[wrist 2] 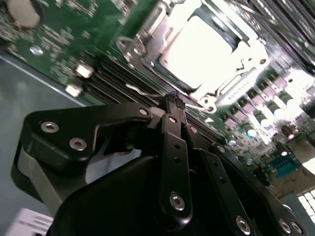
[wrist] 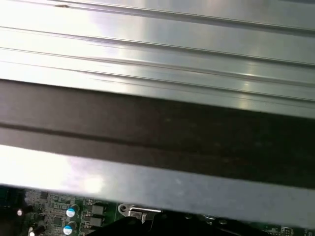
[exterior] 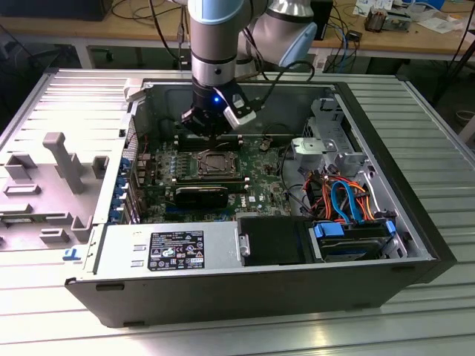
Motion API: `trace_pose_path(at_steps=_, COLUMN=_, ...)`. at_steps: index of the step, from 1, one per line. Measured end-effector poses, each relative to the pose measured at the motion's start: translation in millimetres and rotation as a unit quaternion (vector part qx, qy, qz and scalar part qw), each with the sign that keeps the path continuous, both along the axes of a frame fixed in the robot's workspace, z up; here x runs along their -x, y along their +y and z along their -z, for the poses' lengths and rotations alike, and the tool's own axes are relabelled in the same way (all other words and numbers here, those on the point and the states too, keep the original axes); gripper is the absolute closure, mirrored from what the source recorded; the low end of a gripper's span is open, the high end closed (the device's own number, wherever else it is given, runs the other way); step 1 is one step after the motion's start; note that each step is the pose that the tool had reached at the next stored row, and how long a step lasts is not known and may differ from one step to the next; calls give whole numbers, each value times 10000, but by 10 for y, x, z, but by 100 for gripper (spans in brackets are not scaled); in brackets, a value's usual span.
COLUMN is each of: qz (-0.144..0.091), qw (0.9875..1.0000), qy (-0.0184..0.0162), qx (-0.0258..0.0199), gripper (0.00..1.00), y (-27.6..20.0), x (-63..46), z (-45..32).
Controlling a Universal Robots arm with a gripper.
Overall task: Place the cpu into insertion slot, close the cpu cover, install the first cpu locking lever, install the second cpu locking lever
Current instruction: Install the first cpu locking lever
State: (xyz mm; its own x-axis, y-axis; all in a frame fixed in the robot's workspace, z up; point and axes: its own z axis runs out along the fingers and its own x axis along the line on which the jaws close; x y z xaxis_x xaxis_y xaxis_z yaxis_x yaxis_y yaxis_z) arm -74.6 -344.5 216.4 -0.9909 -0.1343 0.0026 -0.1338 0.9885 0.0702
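The insertion slot point(exterior: 215, 163) sits in the middle of the green board point(exterior: 260, 185) inside the open computer case. In the second wrist view the cpu point(wrist 2: 199, 49) lies in the slot as a bright silver square. The cpu cover point(wrist 2: 147, 29) lies flat around it as a silver frame. My black gripper point(exterior: 211, 135) hangs just above the slot's far edge. Its fingertips point(wrist 2: 173, 101) meet in a point, shut, right beside a thin silver locking lever point(wrist 2: 142, 91) along the slot's side. Whether they pinch the lever I cannot tell.
A power supply point(exterior: 171, 248) lines the case's near side, with a blue-bracketed drive point(exterior: 349, 237) and orange and blue cables point(exterior: 341, 196) at the exterior view's right. A long black module point(exterior: 200, 196) lies just before the slot. A grey fixture point(exterior: 44, 185) stands outside the case.
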Motion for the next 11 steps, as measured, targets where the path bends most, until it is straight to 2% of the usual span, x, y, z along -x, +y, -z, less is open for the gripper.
trace_pose_path(at_steps=3, qz=0, qw=10000, qy=0, qx=1, gripper=89, y=10, x=80, z=12)
trace_pose_path(at_steps=11, qz=0, qw=10000, qy=0, qx=1, gripper=89, y=11, x=86, z=74)
